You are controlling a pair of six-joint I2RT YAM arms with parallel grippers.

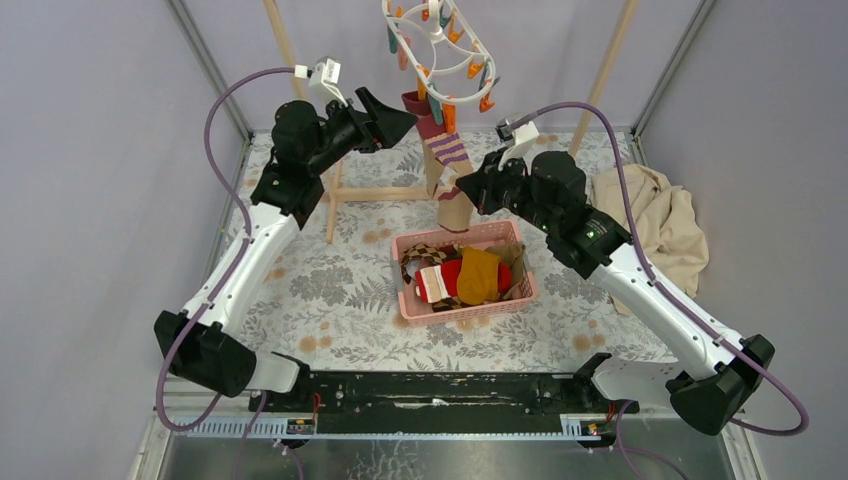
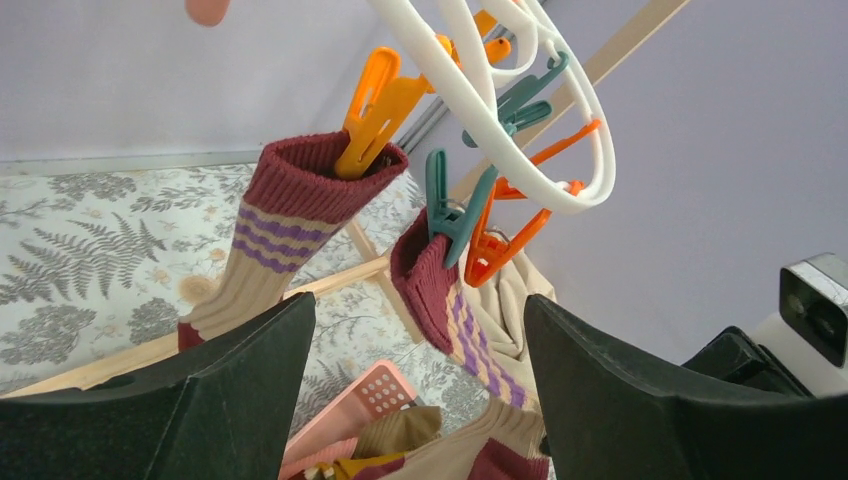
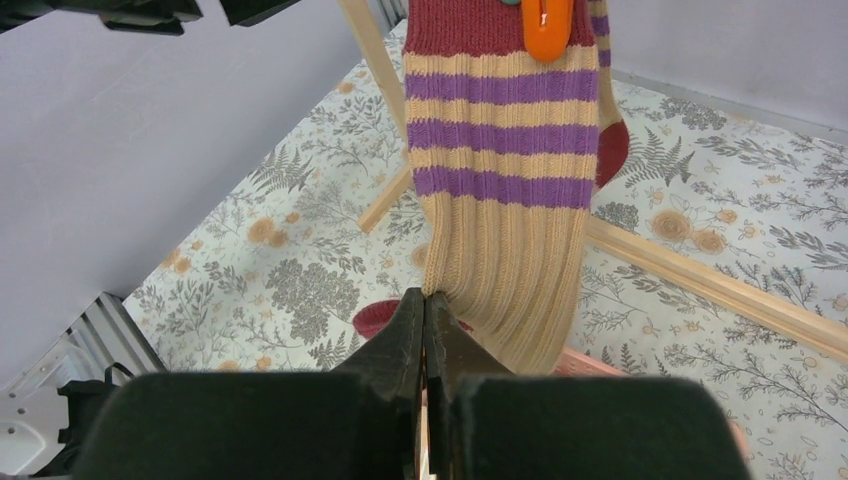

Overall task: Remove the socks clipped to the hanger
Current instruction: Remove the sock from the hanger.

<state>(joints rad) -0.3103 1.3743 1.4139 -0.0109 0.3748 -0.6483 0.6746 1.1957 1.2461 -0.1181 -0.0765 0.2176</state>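
Partly, the right gripper (image 3: 425,303) hides the striped sock's (image 3: 500,200) lower end.

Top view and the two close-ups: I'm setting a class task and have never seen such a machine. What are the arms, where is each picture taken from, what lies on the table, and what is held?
Two robot arms are bolted at the near edge; each ends in a two-finger gripper. The wide picture looks down from above and behind them; the other two come from wrist cameras. On the table: a pink basket of loose socks, a beige cloth and a wooden rack. Above hangs a white hanger with two striped socks clipped on. The left gripper is open, holding nothing. The right gripper is shut, its tips against a striped sock's edge; whether it pinches cloth is unclear.
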